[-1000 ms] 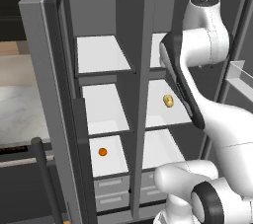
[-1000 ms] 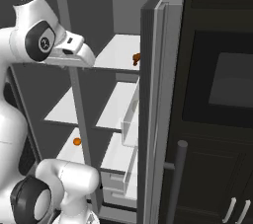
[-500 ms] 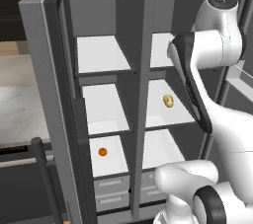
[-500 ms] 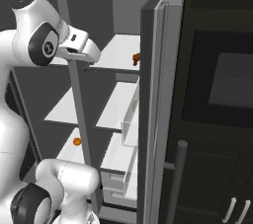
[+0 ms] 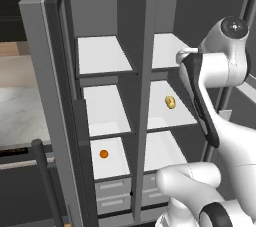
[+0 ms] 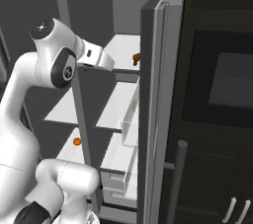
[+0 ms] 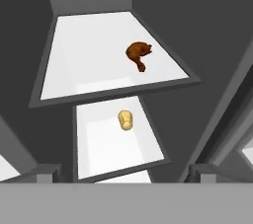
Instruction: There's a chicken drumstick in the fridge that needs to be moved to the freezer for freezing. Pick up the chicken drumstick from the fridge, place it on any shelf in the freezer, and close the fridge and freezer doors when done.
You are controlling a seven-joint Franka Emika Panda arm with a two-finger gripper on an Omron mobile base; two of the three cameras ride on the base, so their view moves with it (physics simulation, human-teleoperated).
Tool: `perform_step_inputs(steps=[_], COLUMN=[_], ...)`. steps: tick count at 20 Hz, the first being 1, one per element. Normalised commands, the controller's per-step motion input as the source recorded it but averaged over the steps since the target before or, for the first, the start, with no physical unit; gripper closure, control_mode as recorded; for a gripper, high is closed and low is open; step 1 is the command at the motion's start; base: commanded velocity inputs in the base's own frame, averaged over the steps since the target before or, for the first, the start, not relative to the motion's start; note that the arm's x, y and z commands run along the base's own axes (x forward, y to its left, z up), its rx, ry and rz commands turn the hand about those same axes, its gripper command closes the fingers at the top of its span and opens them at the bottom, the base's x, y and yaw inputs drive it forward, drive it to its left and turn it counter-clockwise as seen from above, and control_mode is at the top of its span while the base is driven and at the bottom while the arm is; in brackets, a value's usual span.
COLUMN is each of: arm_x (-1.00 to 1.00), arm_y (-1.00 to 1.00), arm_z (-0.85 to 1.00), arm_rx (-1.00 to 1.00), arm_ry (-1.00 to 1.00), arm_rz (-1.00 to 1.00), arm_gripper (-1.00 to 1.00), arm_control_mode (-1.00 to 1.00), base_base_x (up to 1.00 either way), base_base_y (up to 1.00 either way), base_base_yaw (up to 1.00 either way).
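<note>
Chicken drumstick [image 7: 138, 55] lies untouched toward the right edge of the top fridge shelf [image 7: 79, 60], yellow oval [image 7: 125, 120] 1 shelf below. Gripper [image 6: 101, 60], jaws spread and empty, has moved to top-shelf level over the last second; reach-in comes next, both doors open.

The chicken drumstick [image 7: 138, 55], upper right of centre in the hand view, is dark reddish-brown on a white fridge [image 5: 197, 21] shelf. Below it lies a yellow-tan oval [image 7: 125, 120], also on white. At the lower left of the left base view a small orange ball [image 5: 103, 154] sits on a white freezer [image 5: 100, 31] shelf [image 5: 112, 163]. The unit's walls and doors [image 6: 155, 109] are plain grey. The arm [image 5: 220, 66] is white with dark joints.
</note>
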Motion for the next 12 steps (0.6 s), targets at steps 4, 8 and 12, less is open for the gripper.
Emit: perform_step_inputs(steps=[4, 8, 12], arm_x=[0.45, 0.33, 0.42], arm_y=[-0.28, -0.25, -0.24], arm_z=[0.0, 0.0, 0.0], arm_rx=[0.0, 0.0, 0.0], arm_ry=[0.06, 0.0, 0.0], arm_rz=[0.0, 0.0, 0.0], arm_gripper=[-1.0, -1.0, -1.0], arm_control_mode=[-1.0, -1.0, -1.0], base_base_x=[0.0, 0.0, 0.0], base_base_y=[0.0, 0.0, 0.0], base_base_yaw=[0.0, 0.0, 0.0])
